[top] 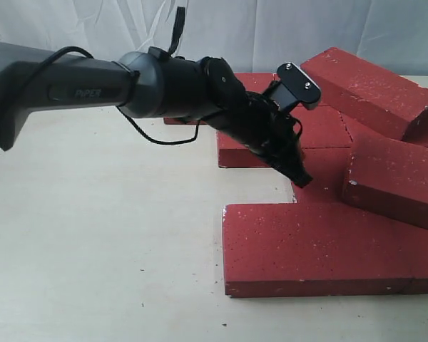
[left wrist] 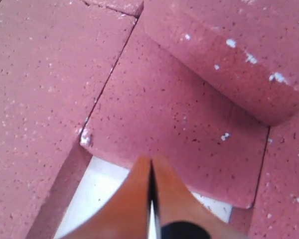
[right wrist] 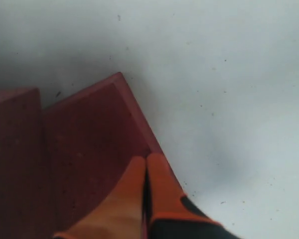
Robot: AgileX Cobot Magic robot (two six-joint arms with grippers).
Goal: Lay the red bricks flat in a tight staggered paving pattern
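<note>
The left gripper [top: 301, 175] hangs clenched and empty over the red bricks [top: 321, 246]; most lie flat on the table [top: 93, 235], two tilted atop others at the right; the right gripper [right wrist: 145, 162], also pinched together, is above one brick's corner

Under and around the orange left claw [left wrist: 150, 163], the bricks [left wrist: 169, 109] are dark red and grainy, flecked with white specks and pale chips at the corners. The right claw [right wrist: 145, 160] is orange too, turning black further back. Beside it the table [right wrist: 229, 74] is off-white with tiny dark flecks. The arm [top: 78, 85] behind the left claw is grey and black.
</note>
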